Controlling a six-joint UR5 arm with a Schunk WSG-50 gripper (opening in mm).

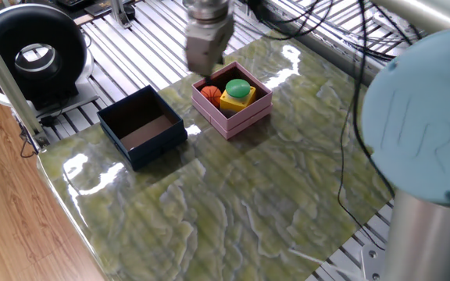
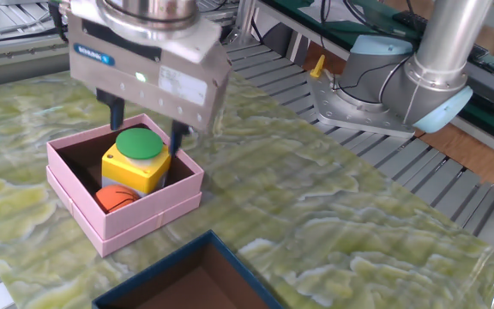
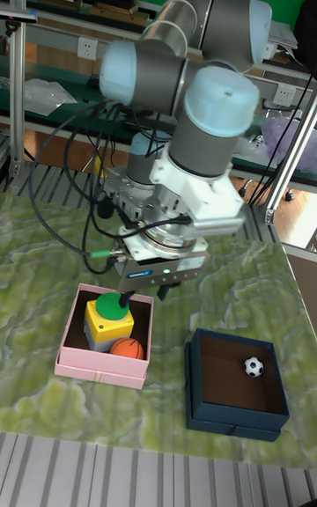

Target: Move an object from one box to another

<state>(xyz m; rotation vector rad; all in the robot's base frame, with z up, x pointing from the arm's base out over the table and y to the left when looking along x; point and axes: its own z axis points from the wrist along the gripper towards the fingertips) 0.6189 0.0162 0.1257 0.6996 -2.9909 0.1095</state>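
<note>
The gripper (image 2: pixel 147 130) hung over the far edge of the pink box (image 2: pixel 123 220), its two dark fingers (image 2: pixel 115 112) spread apart with nothing between them. In the other fixed view one finger stood just behind the green round cap and the second came down at the box's far right wall, beside the yellow block (image 2: pixel 135 168). That block sat inside the pink box with its green cap (image 2: pixel 138 143) on top, and an orange ball (image 2: pixel 119 198) lay against its near side, in the lower left part of the frame. In one fixed view the gripper (image 1: pixel 201 62) appeared blurred at the upper middle, above the pink box (image 1: pixel 232 101), while the navy box (image 1: pixel 142 126) stood to the left of it, well apart on the green marbled table (image 1: pixel 233 203). The tall fixed view placed the pink box (image 3: pixel 103 362) at the lower left and the navy box (image 3: pixel 234 384) at the lower right, where a small black-and-white ball (image 3: pixel 254 367) rested on the brown floor near the right wall.
</note>
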